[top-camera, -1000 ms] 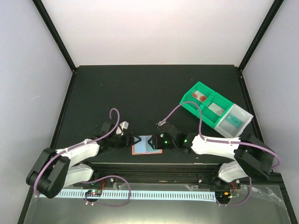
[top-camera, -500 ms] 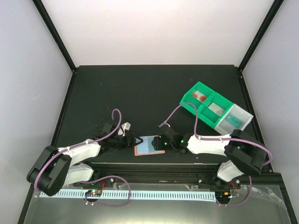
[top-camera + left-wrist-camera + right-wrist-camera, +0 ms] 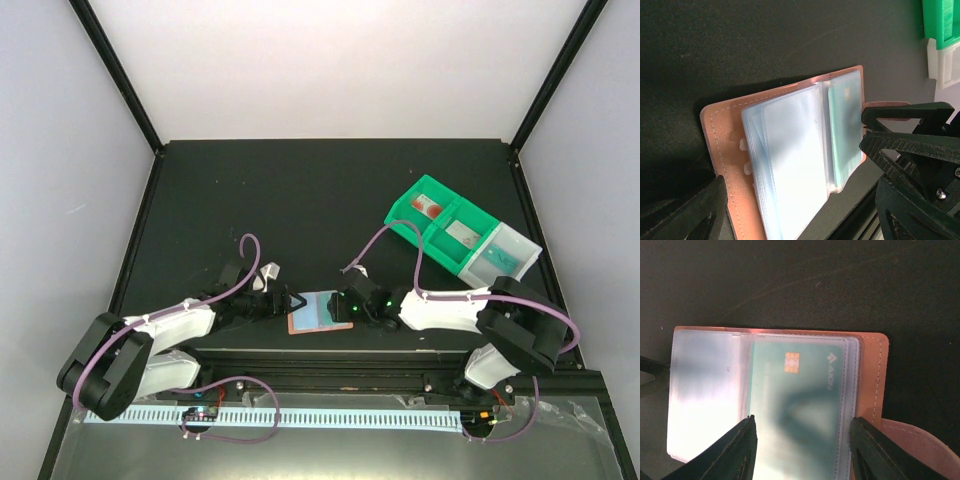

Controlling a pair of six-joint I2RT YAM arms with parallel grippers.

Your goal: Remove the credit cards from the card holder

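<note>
The salmon-pink card holder (image 3: 300,325) lies open near the table's front edge, its clear sleeves up. It also shows in the left wrist view (image 3: 722,145) and the right wrist view (image 3: 872,375). A teal credit card (image 3: 795,405) with a gold chip sits inside the right-hand sleeve, also seen in the left wrist view (image 3: 846,130). My right gripper (image 3: 345,306) (image 3: 802,450) is open, its jaws on either side of that teal card. My left gripper (image 3: 290,300) (image 3: 800,220) is open at the holder's left edge, jaws spread wider than the holder.
A green compartment bin (image 3: 405,213) with a clear end section stands at the back right, with card-like things in its compartments. A black rail (image 3: 320,365) runs along the table's front edge just below the holder.
My right gripper has moved a little left and closer over the holder's right half. My left gripper has edged slightly right toward the holder. The holder stays open.
</note>
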